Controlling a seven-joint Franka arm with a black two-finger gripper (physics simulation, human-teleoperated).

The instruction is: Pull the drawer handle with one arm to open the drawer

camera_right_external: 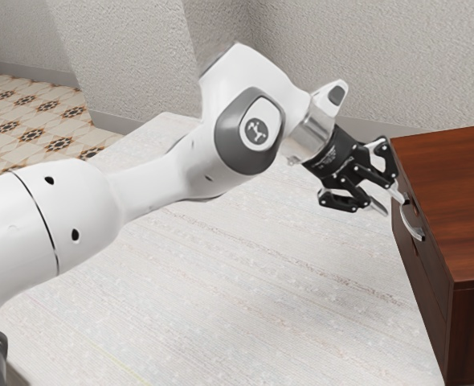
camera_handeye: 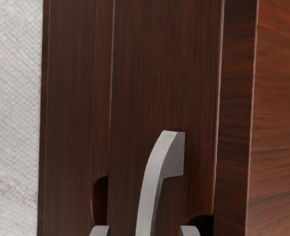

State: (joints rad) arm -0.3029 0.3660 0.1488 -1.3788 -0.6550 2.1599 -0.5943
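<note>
A dark wooden cabinet [camera_right_external: 454,185] stands on the table at the exterior view's right. Its drawer front [camera_handeye: 184,88] faces my arm and looks flush with the cabinet face. A curved grey handle [camera_right_external: 411,219] sticks out of that front, and the wrist view shows it close up as handle [camera_handeye: 160,167]. My black gripper [camera_right_external: 386,181] is right at the handle's upper end. It is open, and in the wrist view its fingertips [camera_handeye: 100,230] stand on either side of the handle without touching it.
The cabinet rests on a pale textured tabletop [camera_right_external: 261,273] that stretches wide under my arm. A grey wall [camera_right_external: 382,48] runs behind it, and patterned floor tiles [camera_right_external: 36,112] lie at the exterior view's far left.
</note>
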